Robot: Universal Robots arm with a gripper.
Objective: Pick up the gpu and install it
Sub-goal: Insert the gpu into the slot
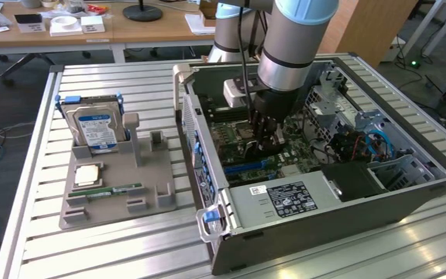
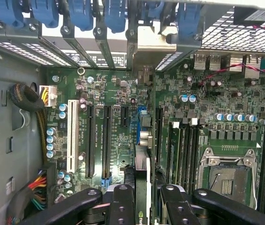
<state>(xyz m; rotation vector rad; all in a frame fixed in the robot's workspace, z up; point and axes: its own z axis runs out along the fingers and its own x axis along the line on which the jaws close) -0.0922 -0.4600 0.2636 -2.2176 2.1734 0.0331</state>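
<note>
The gpu (image 2: 142, 180) shows edge-on in the wrist view, a thin dark card with a green strip, clamped between my two black fingers (image 2: 123, 206). My gripper (image 2: 147, 206) is shut on it. The card stands upright over the blue slot (image 2: 141, 124) on the green motherboard (image 2: 118, 93), and its metal bracket end (image 2: 147, 47) lines up with the rear slot openings. Whether the card is seated in the slot I cannot tell. In the exterior view my gripper (image 1: 266, 139) reaches down into the open computer case (image 1: 347, 200), with the gpu (image 1: 273, 145) dark below the fingertips.
To the exterior view's left of the case, a grey holder (image 1: 149, 180) carries a hard drive with a blue label (image 1: 97, 129), a RAM stick (image 1: 114, 190) and a CPU chip (image 1: 87, 173). An open CPU socket (image 2: 228, 176), cables (image 2: 38, 183) and blue slot latches (image 2: 80, 14) surround the card.
</note>
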